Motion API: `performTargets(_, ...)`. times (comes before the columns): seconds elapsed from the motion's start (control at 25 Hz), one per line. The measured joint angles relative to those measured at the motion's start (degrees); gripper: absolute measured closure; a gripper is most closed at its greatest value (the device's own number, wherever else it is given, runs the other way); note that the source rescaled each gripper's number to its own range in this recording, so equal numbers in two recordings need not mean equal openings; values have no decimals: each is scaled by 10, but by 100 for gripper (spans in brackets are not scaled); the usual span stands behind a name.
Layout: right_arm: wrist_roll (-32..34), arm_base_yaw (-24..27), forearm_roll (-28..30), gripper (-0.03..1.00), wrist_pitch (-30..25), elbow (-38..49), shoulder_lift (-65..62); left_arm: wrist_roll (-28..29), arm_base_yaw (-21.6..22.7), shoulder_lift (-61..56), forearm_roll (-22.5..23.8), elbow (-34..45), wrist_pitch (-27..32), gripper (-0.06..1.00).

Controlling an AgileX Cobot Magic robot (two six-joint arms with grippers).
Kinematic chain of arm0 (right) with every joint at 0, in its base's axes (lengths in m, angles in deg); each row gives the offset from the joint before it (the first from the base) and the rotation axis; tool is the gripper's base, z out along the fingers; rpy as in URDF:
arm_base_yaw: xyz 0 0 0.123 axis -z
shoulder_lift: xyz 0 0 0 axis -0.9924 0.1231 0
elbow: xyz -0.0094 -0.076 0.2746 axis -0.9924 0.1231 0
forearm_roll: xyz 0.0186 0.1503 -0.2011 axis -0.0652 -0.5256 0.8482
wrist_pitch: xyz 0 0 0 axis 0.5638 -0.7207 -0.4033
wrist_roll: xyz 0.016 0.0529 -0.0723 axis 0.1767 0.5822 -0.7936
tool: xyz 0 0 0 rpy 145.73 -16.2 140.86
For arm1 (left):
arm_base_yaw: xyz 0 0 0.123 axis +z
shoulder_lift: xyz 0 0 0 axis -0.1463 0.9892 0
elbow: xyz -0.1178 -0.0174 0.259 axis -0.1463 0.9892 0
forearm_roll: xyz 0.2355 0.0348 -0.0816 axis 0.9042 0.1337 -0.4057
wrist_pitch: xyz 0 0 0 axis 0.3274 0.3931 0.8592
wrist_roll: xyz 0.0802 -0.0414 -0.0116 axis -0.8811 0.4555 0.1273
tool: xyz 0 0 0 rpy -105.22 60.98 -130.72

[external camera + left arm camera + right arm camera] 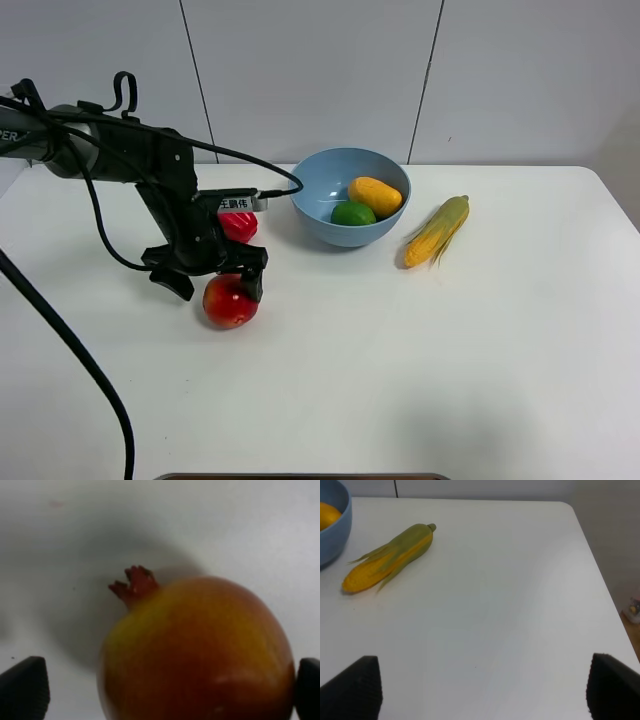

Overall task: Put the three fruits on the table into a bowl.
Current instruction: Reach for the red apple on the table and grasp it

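Red-and-yellow fruit (pixel 230 303) between parted left jaws; lime (pixel 352 214), mango (pixel 375 195) in bowl (pixel 322 190)

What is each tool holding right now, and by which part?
Nothing is held. The left tool straddles the red-and-yellow fruit with jaws open, a gap on one side; the right tool is open and empty.

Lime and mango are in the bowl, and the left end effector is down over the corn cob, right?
Not the corn cob: the exterior high view shows the left end effector open around the red-and-yellow fruit; the cob lies right of the bowl. The lime and mango are in the bowl, as you said.
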Motion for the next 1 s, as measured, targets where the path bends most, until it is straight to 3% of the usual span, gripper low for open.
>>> performTargets(0.64, 0, 0, 0, 35, 0, 0, 0, 0, 0, 58, -3, -1, -6, -6)
performTargets(0.72, 0, 0, 0, 35, 0, 0, 0, -4, 0, 58, -3, -2, -6, -1)
performTargets(0.84, 0, 0, 0, 35, 0, 0, 0, -9, 0, 59, -3, -3, -14, 31)
performTargets(0.96, 0, 0, 0, 35, 0, 0, 0, -12, 0, 61, -7, -5, -23, 85)
performTargets(1.0, 0, 0, 0, 35, 0, 0, 0, -13, 0, 61, -8, -5, -25, 94)
